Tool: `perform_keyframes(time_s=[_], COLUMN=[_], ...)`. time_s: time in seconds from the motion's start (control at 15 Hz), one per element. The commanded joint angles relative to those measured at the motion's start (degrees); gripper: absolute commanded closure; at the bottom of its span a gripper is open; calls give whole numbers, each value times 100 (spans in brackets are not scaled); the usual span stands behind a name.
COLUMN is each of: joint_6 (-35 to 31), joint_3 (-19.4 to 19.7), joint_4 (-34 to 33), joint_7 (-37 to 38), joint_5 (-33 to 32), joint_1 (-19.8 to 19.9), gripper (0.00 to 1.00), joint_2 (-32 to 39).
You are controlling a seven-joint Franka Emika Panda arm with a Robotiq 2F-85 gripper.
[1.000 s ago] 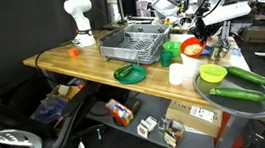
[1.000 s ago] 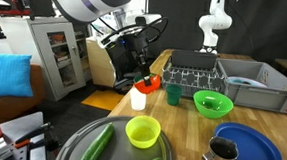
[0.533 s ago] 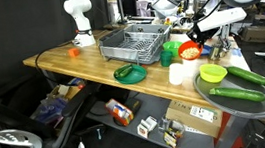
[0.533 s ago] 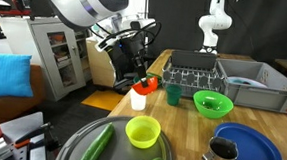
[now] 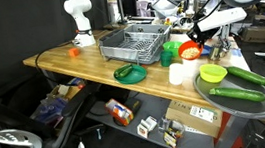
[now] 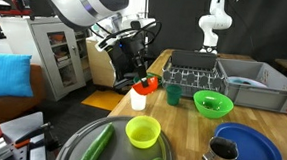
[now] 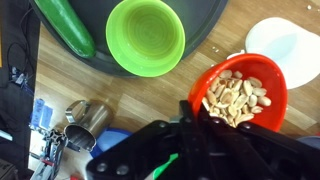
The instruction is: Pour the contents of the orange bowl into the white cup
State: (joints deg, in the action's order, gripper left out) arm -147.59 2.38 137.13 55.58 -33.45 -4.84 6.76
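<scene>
The orange bowl holds peanuts and hangs a little above the table. My gripper is shut on its rim. In both exterior views the bowl sits just beside and slightly above the white cup. The cup stands upright near the table's edge. In the wrist view the cup shows at the top right, next to the bowl and partly covered by it. The bowl looks tilted, with the peanuts still inside.
A yellow-green bowl and cucumbers lie on a dark round tray. A dark green cup, a green bowl, a blue plate, a metal cup and a grey dish rack stand around.
A second ago the arm shifted slightly, carrying the orange bowl a little closer to the white cup. Over the last half second nothing has visibly moved.
</scene>
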Motion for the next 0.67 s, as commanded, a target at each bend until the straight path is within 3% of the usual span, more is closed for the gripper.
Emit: perform_keyframes(time_s=[0.0, 0.27, 0.6], joint_6=[232, 618, 929], joint_3=[17, -74, -294], joint_4=[-100, -238, -458], joint_7=[252, 632, 798], joint_5=[-342, -928, -1219], joint_1=[-83, -228, -434], gripper=[98, 98, 98], joint_2=[60, 160, 352])
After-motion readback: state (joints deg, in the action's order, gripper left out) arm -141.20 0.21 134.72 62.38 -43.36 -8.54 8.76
